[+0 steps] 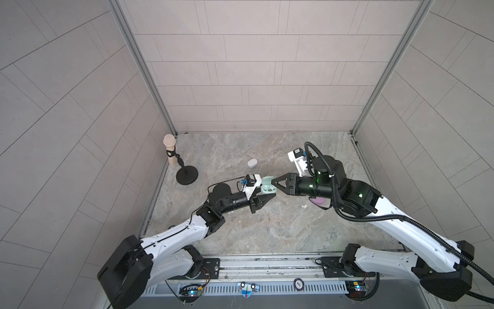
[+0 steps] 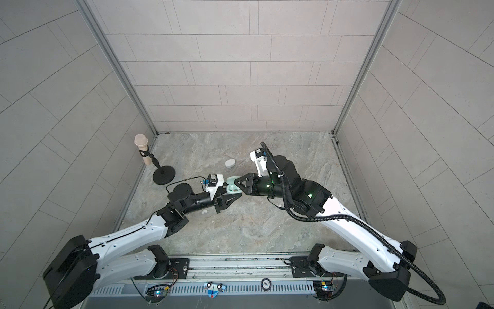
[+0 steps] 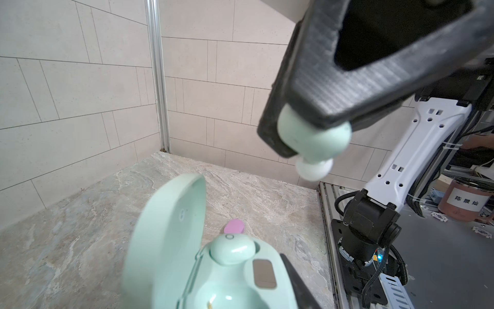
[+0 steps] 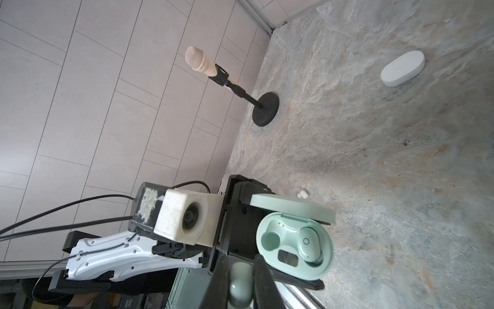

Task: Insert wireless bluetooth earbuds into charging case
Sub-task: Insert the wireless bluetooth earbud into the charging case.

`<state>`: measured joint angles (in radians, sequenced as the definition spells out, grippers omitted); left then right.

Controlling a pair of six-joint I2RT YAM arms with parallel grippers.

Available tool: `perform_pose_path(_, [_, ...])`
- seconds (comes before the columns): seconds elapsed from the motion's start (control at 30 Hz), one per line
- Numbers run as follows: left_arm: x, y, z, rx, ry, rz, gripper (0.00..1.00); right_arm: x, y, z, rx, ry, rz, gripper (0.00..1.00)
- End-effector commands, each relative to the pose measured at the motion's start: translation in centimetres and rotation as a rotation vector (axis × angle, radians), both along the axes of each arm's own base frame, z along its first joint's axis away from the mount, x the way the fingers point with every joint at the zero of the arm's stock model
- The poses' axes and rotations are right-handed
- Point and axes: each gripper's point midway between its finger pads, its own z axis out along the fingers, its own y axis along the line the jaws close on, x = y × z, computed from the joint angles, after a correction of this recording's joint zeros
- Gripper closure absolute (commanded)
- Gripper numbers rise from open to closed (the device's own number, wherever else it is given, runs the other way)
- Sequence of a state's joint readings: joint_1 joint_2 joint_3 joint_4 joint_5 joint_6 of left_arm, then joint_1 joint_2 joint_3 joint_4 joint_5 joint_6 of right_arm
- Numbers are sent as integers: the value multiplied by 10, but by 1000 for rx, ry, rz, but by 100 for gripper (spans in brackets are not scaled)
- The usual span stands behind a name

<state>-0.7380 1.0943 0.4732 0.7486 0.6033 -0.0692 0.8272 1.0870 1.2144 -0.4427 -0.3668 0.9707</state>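
Earbuds first: I count two mint ones. One, the held mint earbud [image 3: 302,139], is pinched in the right gripper [image 1: 273,182]. The jaws are clamped tight on it, and it hangs just above the open case without touching it. The seated mint earbud [image 4: 307,244] sits in its socket, and the empty socket [image 4: 270,240] is right beside it.

Cases: I count three.
- The mint charging case [image 4: 291,207] has its lid up and is gripped between the fingers of the left gripper [image 1: 272,195], over the middle of the desk [image 1: 267,232].
- The white case [image 1: 252,163] is closed and lies toward the far edge, about centre.
- The lilac case [image 1: 318,201] lies right of the middle, mostly hidden under the right arm.

One white earbud [image 4: 303,194] lies on the desk just past the mint lid. In a top view I also get two pale bits: the left pale speck [image 2: 205,211] tucked against the left arm and the right pale speck [image 2: 280,205] beside the right arm. Both are too small to count as single buds or pairs, and I can't tell whether either is that same white one.

One microphone [image 1: 169,149] stands on a black stand at the far left corner.
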Motion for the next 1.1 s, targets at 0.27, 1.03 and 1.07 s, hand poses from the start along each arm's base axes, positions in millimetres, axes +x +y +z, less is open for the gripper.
perform_pose_path(0.27, [-5, -5, 45, -90, -116, -4, 90, 1, 11, 2, 67, 9, -23, 89])
perform_pose_path(1.03, [-11, -8, 55, -101, -134, -23, 90, 3, 22, -7, 72, 27, -30, 89])
perform_pose_path(1.07, [-12, -7, 56, -101, -136, -24, 90, 2, 22, -9, 70, 32, -29, 89])
